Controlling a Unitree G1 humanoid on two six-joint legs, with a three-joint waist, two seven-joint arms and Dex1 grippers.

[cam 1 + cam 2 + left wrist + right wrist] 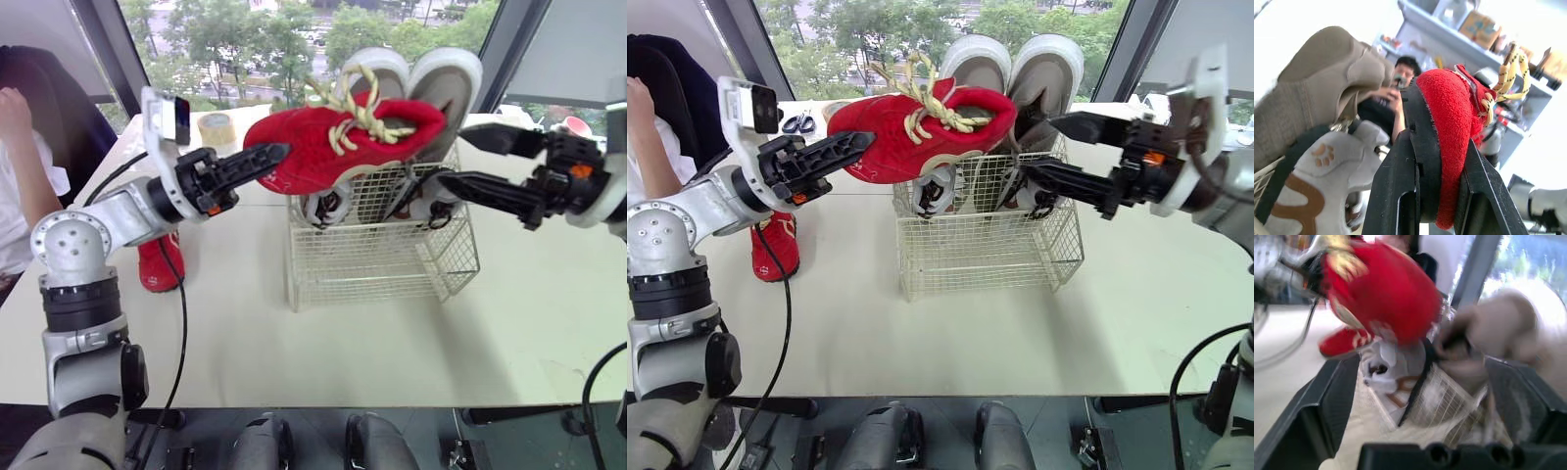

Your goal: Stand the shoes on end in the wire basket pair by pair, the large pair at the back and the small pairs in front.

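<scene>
Red shoe [333, 142] hangs in the air, lying on its side right over the wire basket [382, 259], and the left gripper [266, 159] is clenched on its toe end, yellow laces flopping up top. Inside the basket the large grey pair [421, 83] stands on end at the back, soles facing back, with a small white pair [328, 206] tucked low in front of it. Over on the right, the right gripper [453, 157] hovers by the basket's right edge, fingers spread wide, grasping nothing. The second red shoe [160, 262] waits on the table [294, 352] beneath the left arm, well apart from the basket
</scene>
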